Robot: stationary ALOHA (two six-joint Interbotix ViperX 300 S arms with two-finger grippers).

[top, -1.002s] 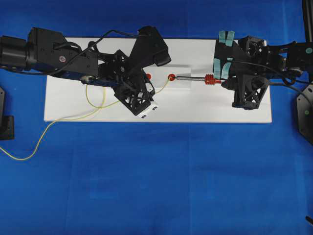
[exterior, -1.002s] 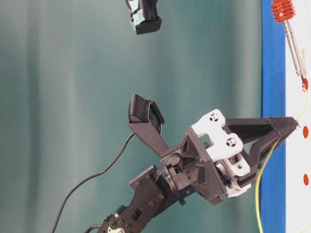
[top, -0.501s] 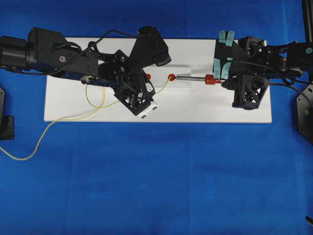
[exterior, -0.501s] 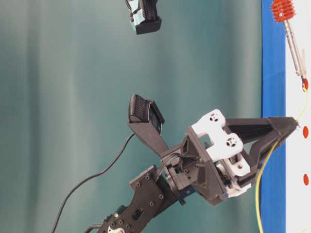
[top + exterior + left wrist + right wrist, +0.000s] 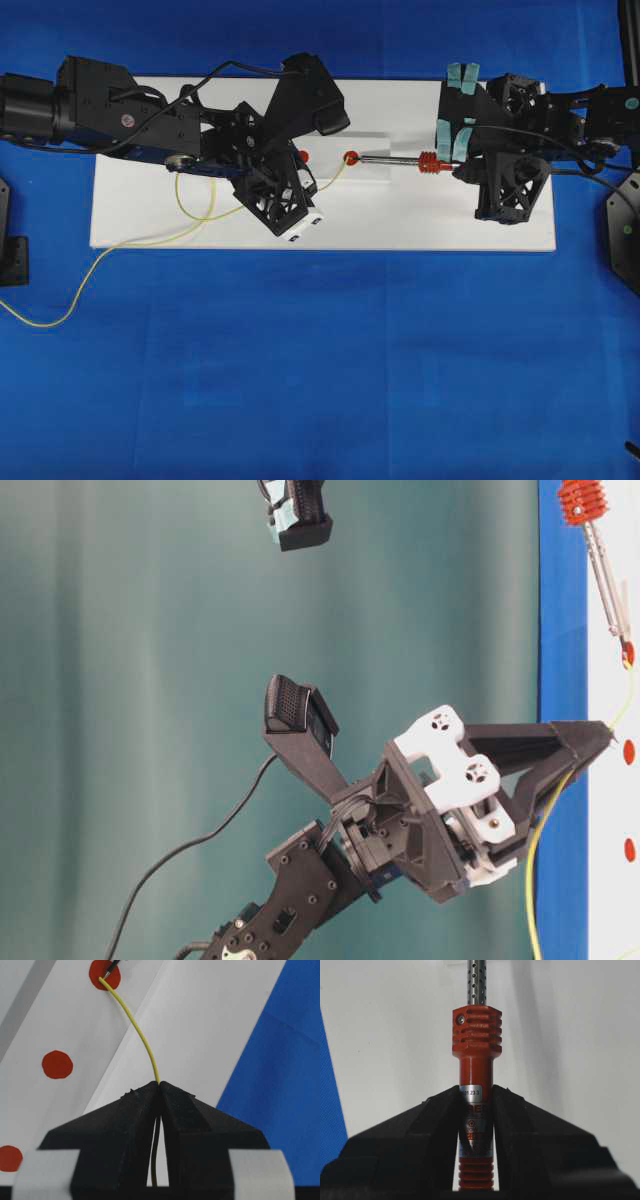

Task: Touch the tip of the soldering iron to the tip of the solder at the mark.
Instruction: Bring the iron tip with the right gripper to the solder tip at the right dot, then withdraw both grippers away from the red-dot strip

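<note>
The left gripper (image 5: 160,1085), clamped on the solder (image 5: 135,1025), points the wire's tip ahead onto a red mark (image 5: 105,974), where it meets the tip of the soldering iron (image 5: 395,159) lying straight out from the closed right gripper (image 5: 476,1092).

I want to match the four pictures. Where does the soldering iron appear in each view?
Overhead: soldering iron lies right of centre.
Table-level: soldering iron at top right.
Left wrist: only its dark tip at the top edge.
Right wrist: soldering iron at centre.
Shared landmark: white board.
</note>
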